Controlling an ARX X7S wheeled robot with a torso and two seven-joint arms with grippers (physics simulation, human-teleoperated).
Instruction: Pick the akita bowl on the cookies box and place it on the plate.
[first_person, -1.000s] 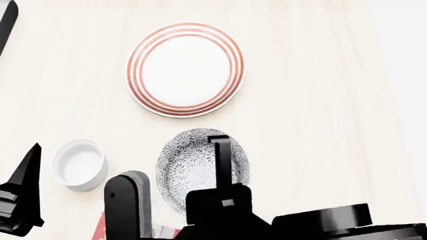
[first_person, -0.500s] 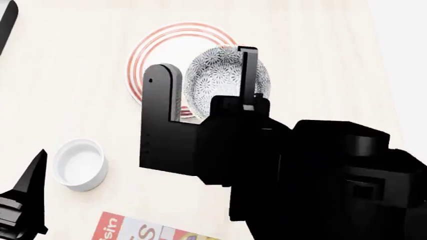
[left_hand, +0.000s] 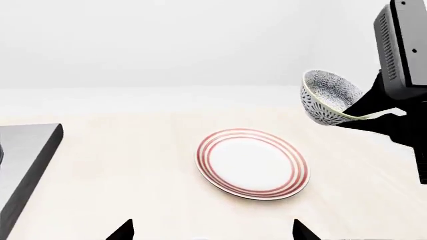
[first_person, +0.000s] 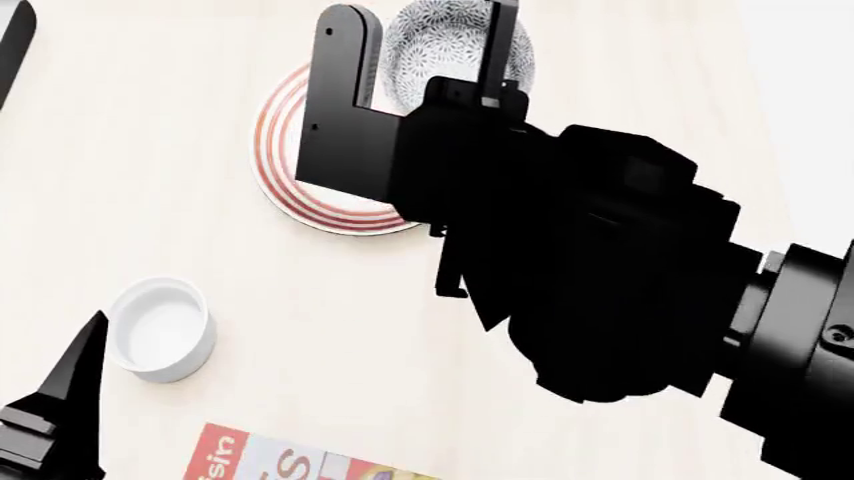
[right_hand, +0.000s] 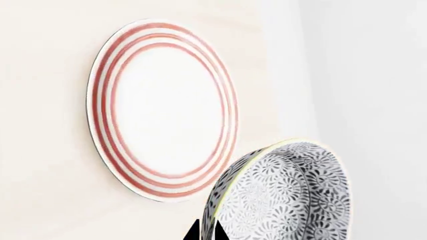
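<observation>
One akita bowl (first_person: 447, 40) in play, and it is up in the air, pinched by the right gripper (first_person: 424, 55); the jaws are clamped on its rim, one finger (first_person: 501, 45) inside the bowl and the broad one (first_person: 340, 60) outside; the left wrist view shows the bowl (left_hand: 327, 97) tilted, clear of the bench (first_person: 160, 180), well above the surface. One plate (first_person: 287, 150) with red rings lies flat on the bench; in the head view the bowl hangs at about 1 o'clock from the plate's centre, over its far rim; the right wrist view has the bowl (right_hand: 283, 195) beside the plate (right_hand: 160, 107), not touching it. One plain white cup (first_person: 160, 328) stands alone at roughly 7 o'clock from the plate, well apart; one cookies box (first_person: 287, 460) peeks in at the near edge of the head view, at 6 o'clock, nothing on the part that shows. The left gripper (left_hand: 210, 231) shows two dark fingertips (left_hand: 123, 230) spread apart, holding nothing. One grey slab (left_hand: 27, 165) sits at the bench's side in the left wrist view.
</observation>
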